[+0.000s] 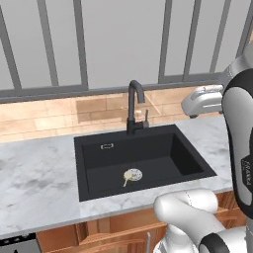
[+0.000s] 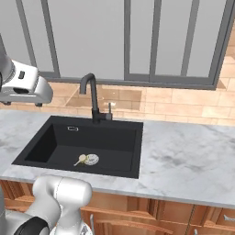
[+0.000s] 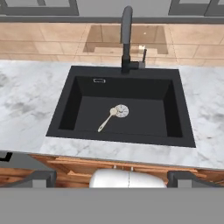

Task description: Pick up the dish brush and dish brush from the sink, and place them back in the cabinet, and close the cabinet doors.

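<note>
Left base view: the black sink (image 1: 143, 160) sits in the marble worktop (image 1: 34, 183), a dish brush (image 1: 131, 176) lying on the basin floor near the drain, faucet (image 1: 134, 106) at the far rim. Right base view: same brush (image 2: 87, 159), and the worktop runs wide to the right of the sink. Hand view: looking down from above the near edge, the brush (image 3: 111, 116) shows its handle pointing near-left; the jaws are spread wide, holding nothing, well apart from it.

No readable text, label, brand or number anywhere but the marking on the robot arm (image 1: 245, 170) in the left base view, which reads FRANKA.
</note>
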You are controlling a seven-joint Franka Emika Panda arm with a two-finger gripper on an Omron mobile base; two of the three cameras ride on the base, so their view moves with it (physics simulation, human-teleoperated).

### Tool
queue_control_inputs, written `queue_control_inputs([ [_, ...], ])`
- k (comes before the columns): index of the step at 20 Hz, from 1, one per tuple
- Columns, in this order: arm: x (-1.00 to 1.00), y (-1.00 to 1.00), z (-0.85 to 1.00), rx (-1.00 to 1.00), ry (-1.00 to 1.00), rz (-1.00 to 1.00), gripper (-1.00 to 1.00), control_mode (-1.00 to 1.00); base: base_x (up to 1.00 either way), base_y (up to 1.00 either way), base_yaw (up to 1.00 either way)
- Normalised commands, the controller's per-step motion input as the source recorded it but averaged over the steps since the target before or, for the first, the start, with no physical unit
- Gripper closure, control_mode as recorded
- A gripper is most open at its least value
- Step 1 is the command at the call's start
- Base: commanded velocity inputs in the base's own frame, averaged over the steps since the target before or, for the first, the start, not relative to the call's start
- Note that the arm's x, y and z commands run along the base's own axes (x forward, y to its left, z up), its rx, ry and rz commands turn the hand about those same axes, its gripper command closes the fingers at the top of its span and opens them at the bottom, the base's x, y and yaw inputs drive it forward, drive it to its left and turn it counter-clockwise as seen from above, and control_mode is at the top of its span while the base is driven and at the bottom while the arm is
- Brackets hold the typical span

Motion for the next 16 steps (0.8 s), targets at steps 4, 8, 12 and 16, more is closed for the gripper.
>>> queue_control_inputs([
  [4,0.00,0.00,0.00,0.00,0.00,0.00,-1.00,1.00,0.32,0.00,0.00],
  [8,0.00,0.00,0.00,0.00,0.00,0.00,-1.00,1.00,0.04,0.00,0.00],
  [12,0.00,0.00,0.00,0.00,0.00,0.00,-1.00,-1.00,0.00,0.00,0.00],
  [16,0.11,0.00,-0.01,0.00,0.00,0.00,-1.00,-1.00,0.00,0.00,0.00],
])
